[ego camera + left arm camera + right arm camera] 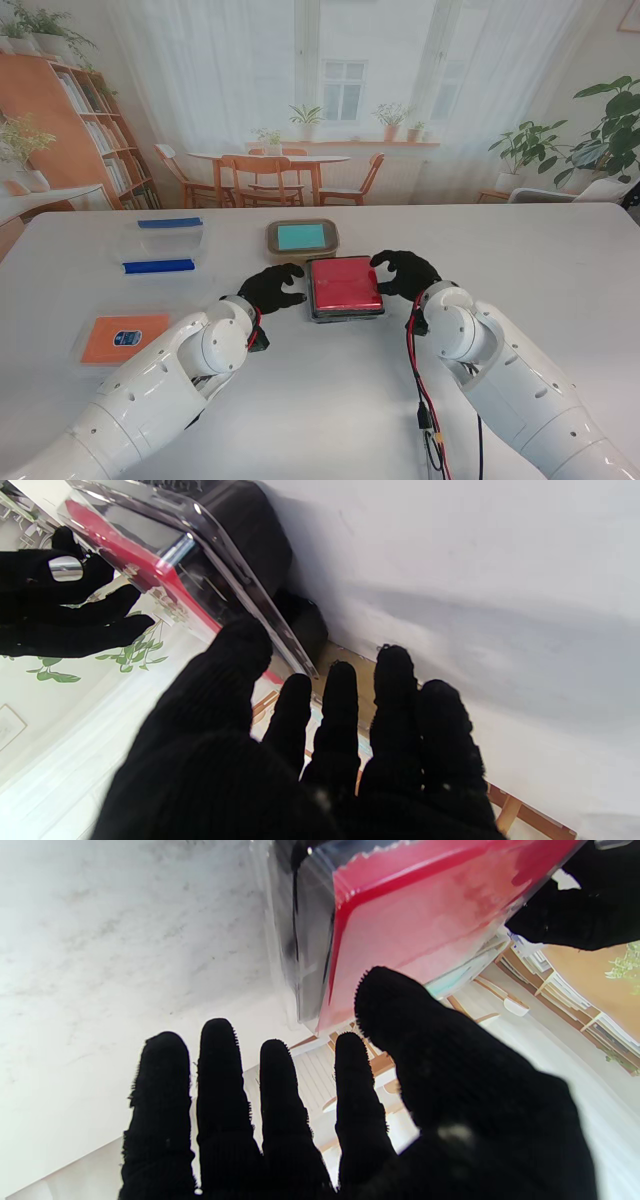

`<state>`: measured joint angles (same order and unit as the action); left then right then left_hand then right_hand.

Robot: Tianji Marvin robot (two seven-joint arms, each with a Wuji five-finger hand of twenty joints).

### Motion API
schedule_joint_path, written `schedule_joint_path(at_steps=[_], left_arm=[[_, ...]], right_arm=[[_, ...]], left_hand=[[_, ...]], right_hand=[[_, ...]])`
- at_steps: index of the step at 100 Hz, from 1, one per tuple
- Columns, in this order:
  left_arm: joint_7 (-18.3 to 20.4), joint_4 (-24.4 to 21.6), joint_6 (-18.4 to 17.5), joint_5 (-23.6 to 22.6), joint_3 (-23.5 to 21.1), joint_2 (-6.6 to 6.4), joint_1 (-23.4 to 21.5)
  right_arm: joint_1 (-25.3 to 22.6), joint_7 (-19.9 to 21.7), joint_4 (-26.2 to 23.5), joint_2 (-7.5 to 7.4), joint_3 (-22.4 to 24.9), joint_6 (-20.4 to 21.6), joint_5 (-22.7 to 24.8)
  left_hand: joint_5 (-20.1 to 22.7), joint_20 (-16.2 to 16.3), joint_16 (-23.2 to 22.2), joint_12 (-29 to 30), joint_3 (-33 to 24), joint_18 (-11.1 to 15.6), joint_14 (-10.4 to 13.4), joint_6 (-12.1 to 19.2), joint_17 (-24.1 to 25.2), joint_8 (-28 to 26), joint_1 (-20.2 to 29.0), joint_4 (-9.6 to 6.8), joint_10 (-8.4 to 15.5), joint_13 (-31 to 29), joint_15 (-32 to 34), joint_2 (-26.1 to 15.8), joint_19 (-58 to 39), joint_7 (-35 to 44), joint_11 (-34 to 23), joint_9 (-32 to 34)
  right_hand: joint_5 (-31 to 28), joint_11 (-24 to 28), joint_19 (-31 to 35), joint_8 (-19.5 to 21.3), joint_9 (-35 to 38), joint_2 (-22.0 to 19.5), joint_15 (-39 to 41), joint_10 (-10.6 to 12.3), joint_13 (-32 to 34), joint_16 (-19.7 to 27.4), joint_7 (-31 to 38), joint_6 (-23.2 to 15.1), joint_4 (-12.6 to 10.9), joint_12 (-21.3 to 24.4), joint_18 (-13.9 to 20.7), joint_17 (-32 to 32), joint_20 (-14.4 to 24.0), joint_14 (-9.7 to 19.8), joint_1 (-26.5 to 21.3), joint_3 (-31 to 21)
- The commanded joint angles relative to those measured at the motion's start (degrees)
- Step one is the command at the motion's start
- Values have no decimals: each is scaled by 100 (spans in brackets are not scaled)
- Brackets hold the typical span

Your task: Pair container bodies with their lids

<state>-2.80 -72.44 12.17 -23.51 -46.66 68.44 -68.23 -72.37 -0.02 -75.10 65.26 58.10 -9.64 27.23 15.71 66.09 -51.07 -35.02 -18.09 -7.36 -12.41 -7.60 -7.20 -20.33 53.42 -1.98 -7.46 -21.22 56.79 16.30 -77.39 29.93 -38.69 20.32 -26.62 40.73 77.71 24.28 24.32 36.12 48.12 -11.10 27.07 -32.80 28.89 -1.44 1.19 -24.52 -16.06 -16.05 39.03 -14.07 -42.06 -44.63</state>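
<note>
A black container (346, 314) with a red lid (344, 283) in a clear frame sits in the middle of the table. My left hand (272, 288) is at its left edge and my right hand (405, 272) at its right edge, both gloved in black with fingers spread. In the left wrist view the thumb lies against the lid's clear rim (240, 595), above the black body (250, 525). In the right wrist view the thumb reaches the red lid (425, 915), and the other fingers hang apart from the box. Neither hand is closed around it.
A square container with a teal lid (302, 237) stands just beyond the red one. A clear box with blue clips (160, 245) is at the far left. An orange lid (122, 337) lies near my left arm. Red and black cables (425, 400) hang along my right arm.
</note>
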Motion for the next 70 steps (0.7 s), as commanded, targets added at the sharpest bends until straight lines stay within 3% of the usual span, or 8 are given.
schedule_joint_path(at_steps=[1,15,30,49,52,62,64,70], left_arm=[[-37,-61,19,-25,-46,-13,-71],[-108,-226,1,-90,-210,-37,-220],[-117,-462,-30,-244,-424,-100,-412],[-115,-822,-88,-455,-766,-187,-741],[-117,-885,-105,-482,-830,-199,-804],[-120,-1091,-164,-542,-1056,-235,-1021],[-120,-1130,-180,-550,-1100,-241,-1064],[-124,-1251,-214,-599,-1230,-262,-1197]], right_arm=[[-77,-31,-115,30,38,48,36],[-194,-171,-290,39,118,167,101],[-256,-237,-437,45,106,383,104],[-210,-273,-498,49,-64,739,115],[-188,-277,-493,49,-109,794,130],[-105,-224,-491,41,-286,884,165],[-86,-215,-484,41,-324,901,171],[-21,-200,-451,41,-450,962,204]], left_hand=[[-10,12,92,6,67,171,-127,174,-6,33,112,-33,21,35,-11,-30,-67,29,65,61],[8,13,93,5,87,168,-136,177,-4,33,104,-23,12,33,-14,-41,-67,27,65,75],[18,11,98,9,127,170,-134,178,11,37,88,-12,10,50,-27,-59,-59,15,78,66],[27,-3,126,26,298,171,-130,174,123,39,-97,29,-1,149,-107,-168,-3,3,126,24],[28,-39,158,31,621,153,-144,174,173,32,4,-23,-14,188,-175,-267,29,-3,159,13],[47,-261,361,76,947,75,-183,191,431,48,-74,-46,-39,321,-498,-465,270,-47,259,-38],[51,-307,400,88,1001,65,-186,192,508,51,-108,-46,-89,377,-561,-498,321,-56,285,-57],[76,-742,667,137,1232,-8,-174,208,729,59,-21,-107,-89,436,-795,-565,458,-97,353,-80]], right_hand=[[-54,81,202,13,-183,70,68,-40,-55,-24,44,-130,157,-57,151,50,33,79,135,-2],[-42,88,-92,4,-462,105,-76,7,-442,27,31,-105,162,-54,88,535,-45,147,203,-3],[-53,-12,-1122,-19,-746,144,-591,145,-1004,246,-23,-65,156,21,-87,1327,-347,296,231,-12],[37,-177,-2137,-59,-994,188,-1270,332,-1451,488,-113,-69,159,150,123,1926,-564,533,193,-57],[57,-197,-2322,-68,-1013,195,-1337,343,-1460,508,-125,-67,160,168,142,2038,-595,553,190,-68],[108,-374,-4001,-133,-1143,206,-1666,421,-1634,618,-185,-90,162,261,270,2448,-1086,667,176,-77],[115,-407,-4518,-162,-1178,217,-1719,445,-1691,627,-190,-97,166,260,309,2441,-680,701,169,-88],[138,-528,-5249,-221,-1318,235,-1968,573,-1902,751,-252,-118,168,315,441,2475,-456,854,153,-102]])
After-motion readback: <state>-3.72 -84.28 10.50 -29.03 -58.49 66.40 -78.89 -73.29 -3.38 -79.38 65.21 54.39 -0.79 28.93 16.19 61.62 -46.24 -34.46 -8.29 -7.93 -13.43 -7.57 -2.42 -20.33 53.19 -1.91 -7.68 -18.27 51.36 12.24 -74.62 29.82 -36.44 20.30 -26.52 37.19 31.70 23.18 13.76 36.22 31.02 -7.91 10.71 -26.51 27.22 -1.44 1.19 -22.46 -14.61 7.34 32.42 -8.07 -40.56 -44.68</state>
